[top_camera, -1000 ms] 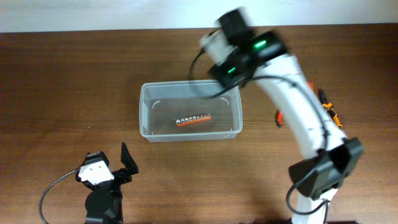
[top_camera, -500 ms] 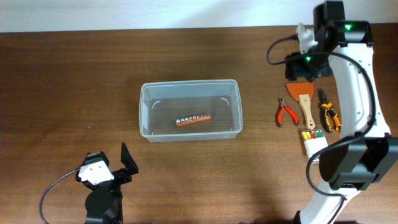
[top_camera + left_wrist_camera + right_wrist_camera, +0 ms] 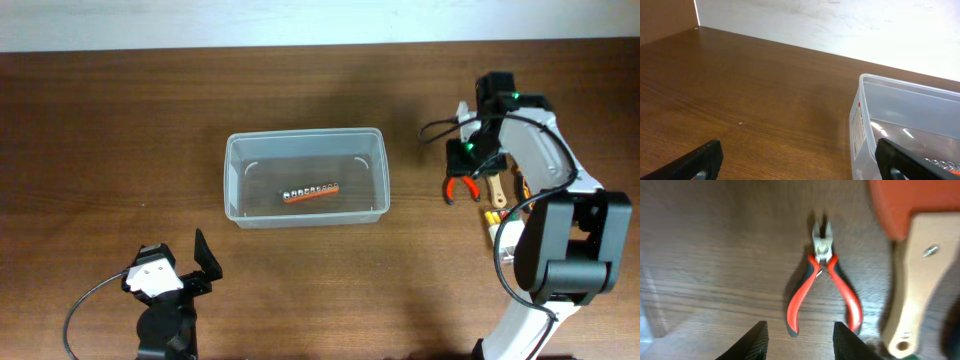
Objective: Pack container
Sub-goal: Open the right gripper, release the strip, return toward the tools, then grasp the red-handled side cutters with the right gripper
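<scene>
Left gripper (image 3: pixel 178 268) spread by the near edge, right gripper (image 3: pixel 466 166) spread over the red pliers (image 3: pixel 458 185)

At the near left of the table (image 3: pixel 100 120), the left gripper is seen with its two black fingers set wide apart and nothing between them. In the left wrist view the gripper (image 3: pixel 800 170) is aimed across bare, dark wood-grain board toward the pale far wall, and broad open room is left on that side.

Near the middle of the table the container (image 3: pixel 232 180) is found: a clear, translucent plastic tub, rectangular, with rounded corners and a raised rim. Its left wall (image 3: pixel 862 125) carries a small printed label. On its floor a single orange bit holder (image 3: pixel 310 192) is laid, slightly tilted, with a row of small silvery pieces along it. The rest of the floor is uncovered, and free table is left all round the tub.

To the right, well apart from the container, the right gripper (image 3: pixel 800 342) is held above the red pliers (image 3: pixel 822 285). Its black fingertips are parted and nothing is pinched. The pliers are laid flat, with a steel nose and smooth red handles splayed toward the fingers. Just beside them a scraper (image 3: pixel 915 255) is laid, with a pale wooden handle, a screw and an orange blade. Further right, tools are partly hidden by the white arm and cannot be told clearly.
</scene>
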{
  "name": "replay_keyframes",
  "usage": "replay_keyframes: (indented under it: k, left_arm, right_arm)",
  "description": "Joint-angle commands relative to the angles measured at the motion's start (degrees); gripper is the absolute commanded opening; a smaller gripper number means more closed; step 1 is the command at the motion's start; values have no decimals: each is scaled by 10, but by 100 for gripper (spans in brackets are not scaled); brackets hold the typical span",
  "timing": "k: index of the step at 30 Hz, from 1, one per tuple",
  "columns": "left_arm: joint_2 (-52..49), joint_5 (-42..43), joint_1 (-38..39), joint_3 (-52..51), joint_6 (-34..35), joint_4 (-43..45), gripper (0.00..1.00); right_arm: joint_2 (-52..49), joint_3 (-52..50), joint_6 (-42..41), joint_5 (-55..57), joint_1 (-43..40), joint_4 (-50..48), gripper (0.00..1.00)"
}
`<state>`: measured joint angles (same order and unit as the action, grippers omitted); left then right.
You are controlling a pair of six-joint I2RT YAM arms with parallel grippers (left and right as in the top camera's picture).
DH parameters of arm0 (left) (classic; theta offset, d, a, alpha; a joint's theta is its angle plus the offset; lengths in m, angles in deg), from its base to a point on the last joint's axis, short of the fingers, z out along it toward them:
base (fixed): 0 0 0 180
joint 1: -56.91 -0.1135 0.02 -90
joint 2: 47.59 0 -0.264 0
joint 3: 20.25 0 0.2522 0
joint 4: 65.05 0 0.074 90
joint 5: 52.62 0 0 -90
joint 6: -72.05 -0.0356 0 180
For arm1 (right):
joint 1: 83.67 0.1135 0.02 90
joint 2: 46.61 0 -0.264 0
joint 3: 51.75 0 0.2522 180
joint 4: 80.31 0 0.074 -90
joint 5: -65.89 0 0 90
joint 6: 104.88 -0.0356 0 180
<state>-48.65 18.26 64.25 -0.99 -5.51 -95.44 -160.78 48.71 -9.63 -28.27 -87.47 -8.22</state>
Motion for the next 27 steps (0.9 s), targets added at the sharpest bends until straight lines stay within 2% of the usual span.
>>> replay_keyframes:
  k: [1,8,14,27]
  left_arm:
    - [4,-2,2,-2,-5,-1,99]
    - [4,-2,2,-2,-5,-1,99]
    - [4,-2,2,-2,-5,-1,99]
    - [4,-2,2,-2,-5,-1,99]
  right_arm:
    - [4,-46,-33,-2,5,-28,41]
    - [4,-82,-52,-1,5,-55,38]
    - [4,-84,-84,-1,5,-68,29]
    - [3,-87,-113,-1,5,-114,31]
